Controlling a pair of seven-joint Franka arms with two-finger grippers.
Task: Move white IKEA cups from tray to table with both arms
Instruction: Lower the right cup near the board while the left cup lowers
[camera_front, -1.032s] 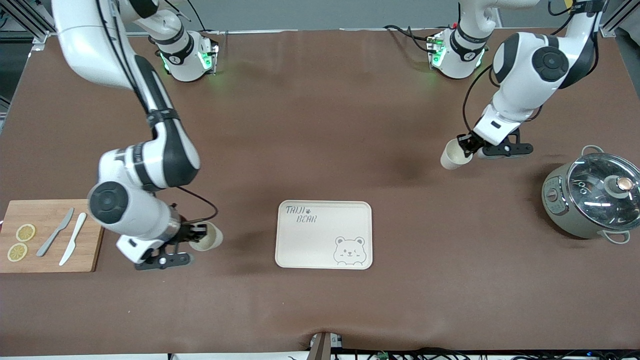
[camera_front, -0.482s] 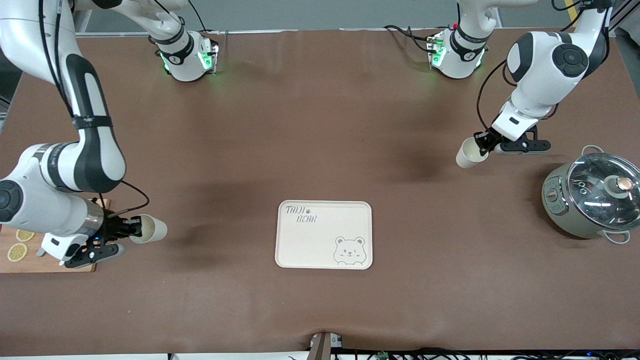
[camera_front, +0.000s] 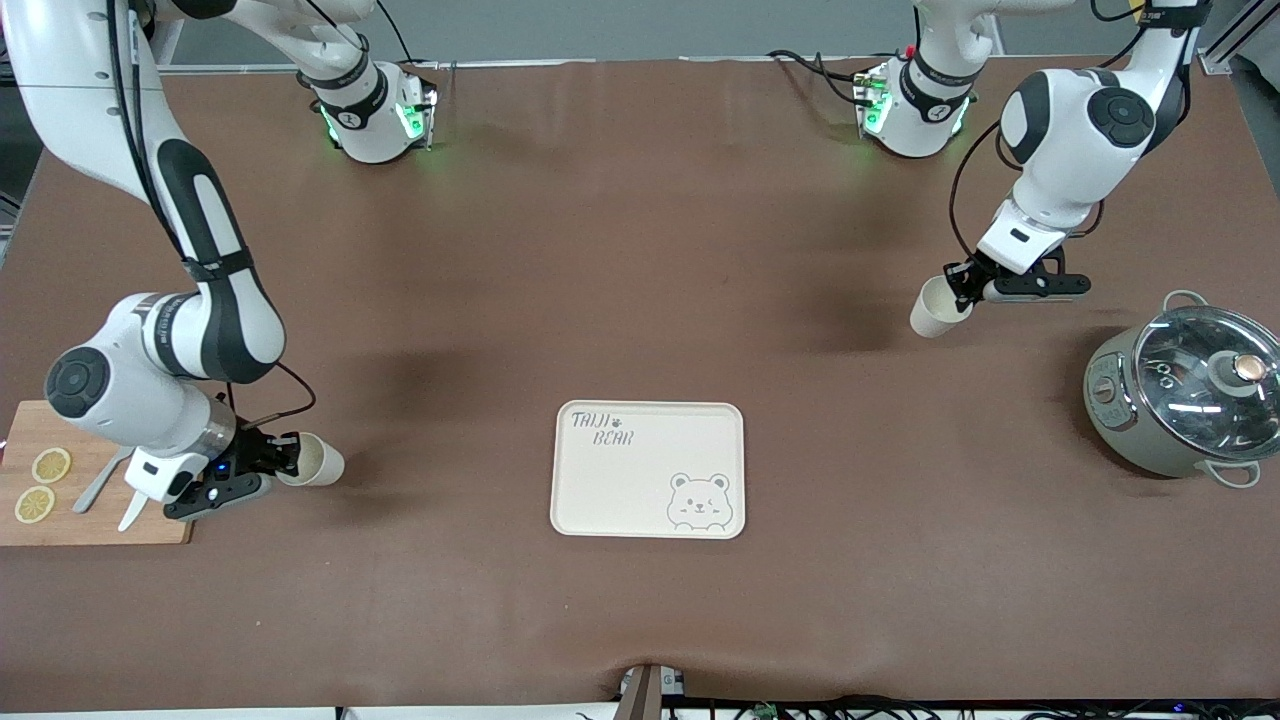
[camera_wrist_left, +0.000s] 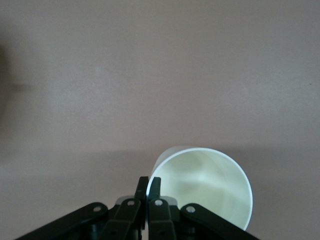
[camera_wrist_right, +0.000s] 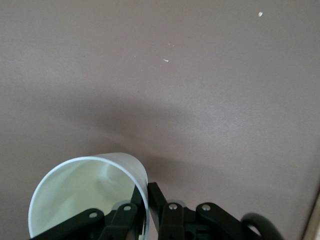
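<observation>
My right gripper (camera_front: 285, 465) is shut on the rim of a white cup (camera_front: 318, 464), held tilted over the bare table next to the cutting board. In the right wrist view the cup (camera_wrist_right: 82, 192) shows its open mouth, one finger inside the rim, one outside. My left gripper (camera_front: 963, 287) is shut on the rim of the second white cup (camera_front: 932, 309), held tilted over the table beside the pot. It shows in the left wrist view (camera_wrist_left: 210, 187) with its wall pinched the same way.
A cream bear-print tray (camera_front: 600, 480) lies at the table's middle, nearer the front camera. A wooden cutting board (camera_front: 90, 425) with lemon slices and two knives sits at the right arm's end. A grey pot (camera_front: 1185, 395) with a glass lid stands at the left arm's end.
My right gripper swung with its cup away from the tray to beside the cutting board, then eased back slightly. My left gripper shifted a little toward the pot with its cup.
</observation>
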